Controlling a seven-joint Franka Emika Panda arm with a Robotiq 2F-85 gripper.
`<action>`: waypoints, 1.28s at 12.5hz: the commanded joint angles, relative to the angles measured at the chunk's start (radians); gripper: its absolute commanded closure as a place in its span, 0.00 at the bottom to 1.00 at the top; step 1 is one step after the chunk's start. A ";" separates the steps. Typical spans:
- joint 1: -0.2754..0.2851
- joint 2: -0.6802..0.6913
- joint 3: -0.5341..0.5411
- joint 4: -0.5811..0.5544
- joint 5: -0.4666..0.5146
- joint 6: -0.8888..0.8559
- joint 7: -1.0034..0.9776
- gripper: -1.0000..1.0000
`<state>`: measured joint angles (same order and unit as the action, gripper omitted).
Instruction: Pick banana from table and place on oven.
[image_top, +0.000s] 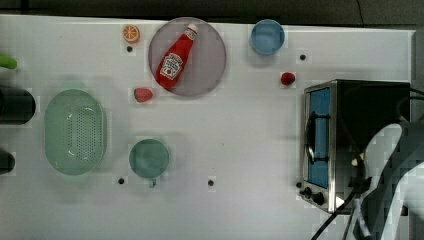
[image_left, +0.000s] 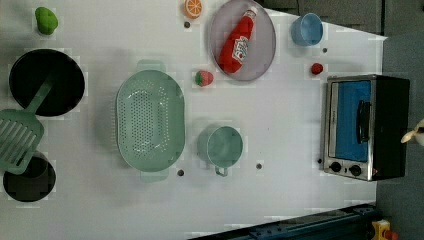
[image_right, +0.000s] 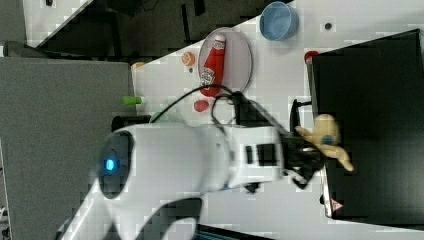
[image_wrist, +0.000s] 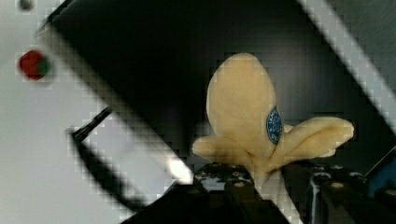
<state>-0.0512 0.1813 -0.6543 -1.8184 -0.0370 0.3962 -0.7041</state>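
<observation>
Carry step nearly done — the gripper (image_wrist: 261, 179) is opening its jaws on the stem end of the banana (image_wrist: 247, 116), a pale peeled-open toy with a blue sticker, above the black top of the oven (image_right: 370, 125) and off the counter (image_top: 240, 130). In the right view the banana (image_right: 327, 140) hangs over the oven top near the door-side edge. Next move, as I judge it — finish opening the jaws to let the banana drop onto the top, then move away; release too near the edge and it may slide off.

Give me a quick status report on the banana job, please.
End effector opening on banana. Banana over oven top, not yet down. Oven top bare beneath.
</observation>
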 joint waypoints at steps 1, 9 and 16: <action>-0.020 0.037 -0.011 0.018 0.044 0.061 -0.144 0.62; -0.009 0.014 0.009 0.027 0.065 0.051 -0.157 0.00; 0.122 -0.216 0.241 0.069 0.055 -0.212 0.233 0.00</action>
<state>-0.0191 0.0223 -0.4546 -1.7637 0.0027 0.2396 -0.6362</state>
